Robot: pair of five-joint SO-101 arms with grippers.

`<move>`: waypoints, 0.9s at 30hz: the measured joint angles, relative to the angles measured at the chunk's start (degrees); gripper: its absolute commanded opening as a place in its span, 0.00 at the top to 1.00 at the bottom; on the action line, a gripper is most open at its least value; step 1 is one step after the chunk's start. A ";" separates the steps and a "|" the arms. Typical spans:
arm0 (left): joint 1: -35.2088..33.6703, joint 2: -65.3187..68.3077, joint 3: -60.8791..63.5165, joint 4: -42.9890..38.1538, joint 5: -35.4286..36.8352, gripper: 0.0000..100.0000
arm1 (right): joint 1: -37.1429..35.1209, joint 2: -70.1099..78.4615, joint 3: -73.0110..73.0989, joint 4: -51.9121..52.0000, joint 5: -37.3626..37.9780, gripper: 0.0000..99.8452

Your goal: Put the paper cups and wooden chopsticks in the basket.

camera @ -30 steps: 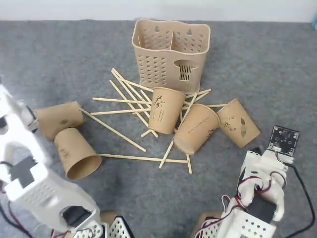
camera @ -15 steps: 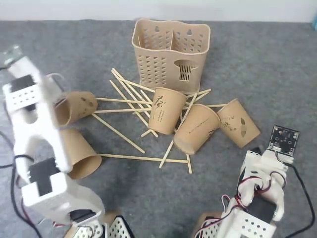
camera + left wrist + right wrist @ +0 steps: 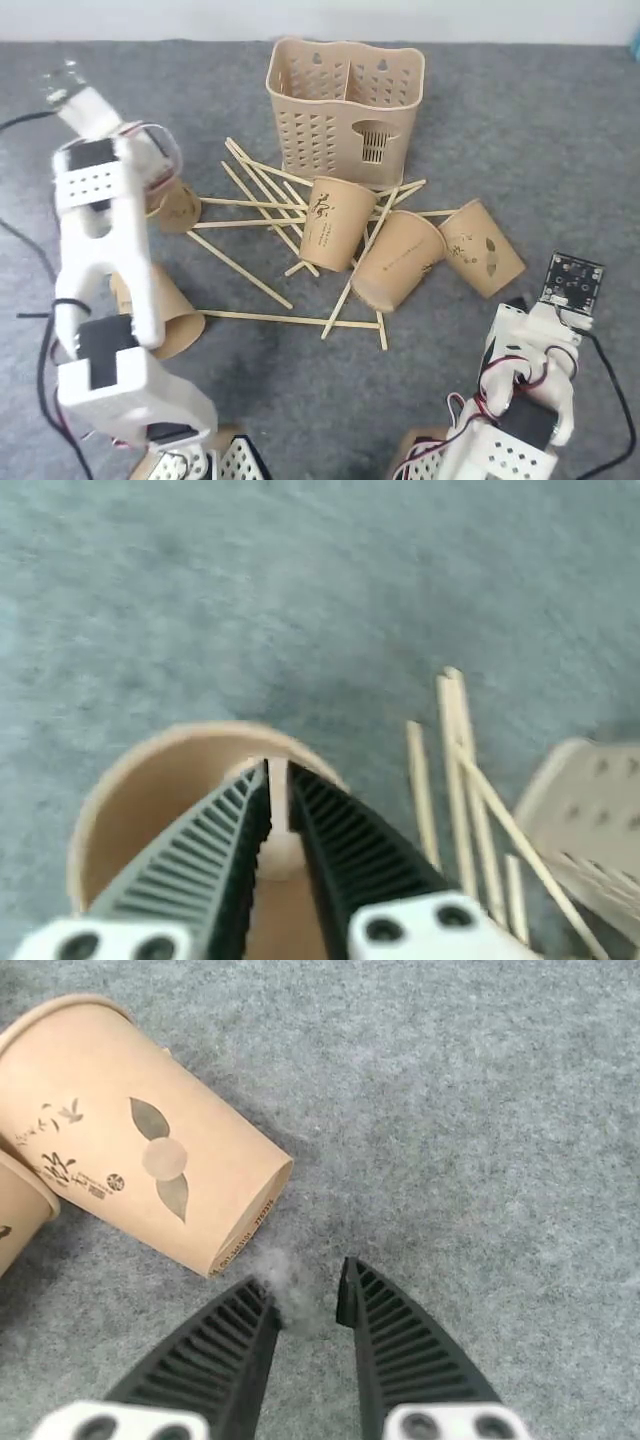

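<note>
Grey felt [image 3: 520, 120] runs to a pale far wall [image 3: 300, 18]. My left gripper [image 3: 277, 770] hangs shut near a paper cup [image 3: 150, 780], having lifted farther and rightward toward the basket [image 3: 345, 100] since before; my right gripper [image 3: 305, 1295] hangs parted, empty.

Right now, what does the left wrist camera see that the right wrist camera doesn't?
Only the left wrist view: the left jaws shut in front of a cup's open mouth, some chopsticks and a corner of the basket. Only the right wrist view: the right jaws open over the carpet, near a leaf cup lying on its side, with a second cup next to it. Both: black jaws and grey carpet.
</note>
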 measured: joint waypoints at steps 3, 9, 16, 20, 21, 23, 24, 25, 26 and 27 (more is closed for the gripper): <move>3.43 0.00 0.00 -1.05 -0.18 0.81 | 0.00 0.00 0.00 0.00 0.00 0.91; 5.27 0.00 0.00 -1.41 -0.18 0.80 | 0.00 0.00 0.00 0.00 0.00 0.91; 5.19 0.00 0.00 -1.05 -0.18 0.80 | 0.00 0.00 0.00 0.00 0.00 0.91; 5.19 0.00 0.00 0.53 -0.18 0.80 | 0.00 0.00 0.00 0.00 0.00 0.91; 5.19 0.00 0.00 0.70 -0.18 0.80 | 0.00 0.00 0.00 0.00 0.00 0.91; 5.19 0.00 0.00 0.70 -0.18 0.80 | 0.00 0.00 0.00 0.00 0.00 0.91; 5.19 0.00 0.00 0.70 -0.18 0.81 | 0.00 0.00 0.00 0.00 0.00 0.91; 5.19 0.00 0.00 0.70 -0.18 0.81 | 0.00 0.00 0.00 0.00 0.00 0.91; 5.19 0.00 0.00 0.88 -0.18 0.83 | 0.00 0.00 0.00 0.00 0.00 0.91; 5.19 0.00 0.00 1.32 -0.18 0.86 | 0.00 0.00 0.00 0.00 0.00 0.91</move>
